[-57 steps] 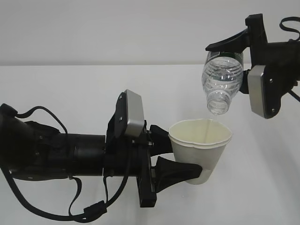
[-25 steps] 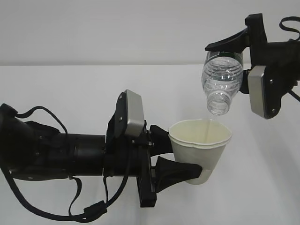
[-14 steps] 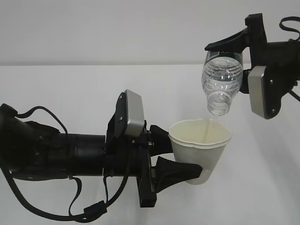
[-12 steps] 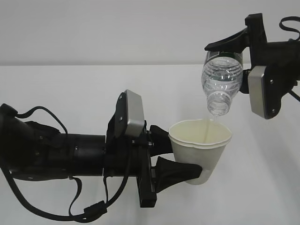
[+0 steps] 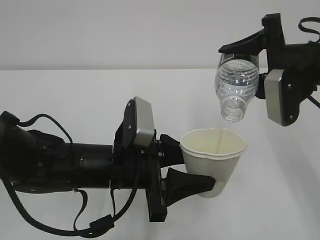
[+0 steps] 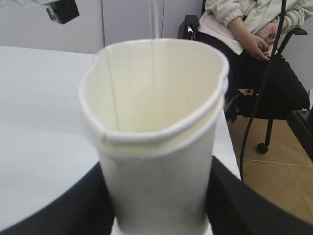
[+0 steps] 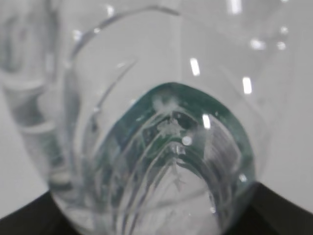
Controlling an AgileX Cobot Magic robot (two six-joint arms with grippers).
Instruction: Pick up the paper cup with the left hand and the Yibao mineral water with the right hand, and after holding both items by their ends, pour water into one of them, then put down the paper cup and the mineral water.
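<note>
The left hand [image 5: 192, 172] fills the whole lower left of the exterior view, a big black arm lying low, its two fingers clamped around the lower wall of the paper cup [image 5: 214, 156], which sits lower centre, off the white table [image 5: 75, 95] as far as I can tell. The right hand [image 5: 250, 70], up in the top right corner, has its fingers closed about the base end of the Yibao mineral water [image 5: 236, 90], which hangs neck-down, with the mouth just above the cup's far rim and not touching it.

On handling: the cup is thin, soft paper, and in the left wrist view its rim [image 6: 156, 132] is already squashed out of round (a crease on the left side), so more squeeze would likely buckle it, and it should only get heavier as water goes in. Low on the wall near the stiffer base looks like the sane place to hold it.

The bottle is light, ribbed plastic, slick and a bit crushable; the right wrist view shows only its clear side up close, with green showing through. I can't make out a stream right now.
</note>
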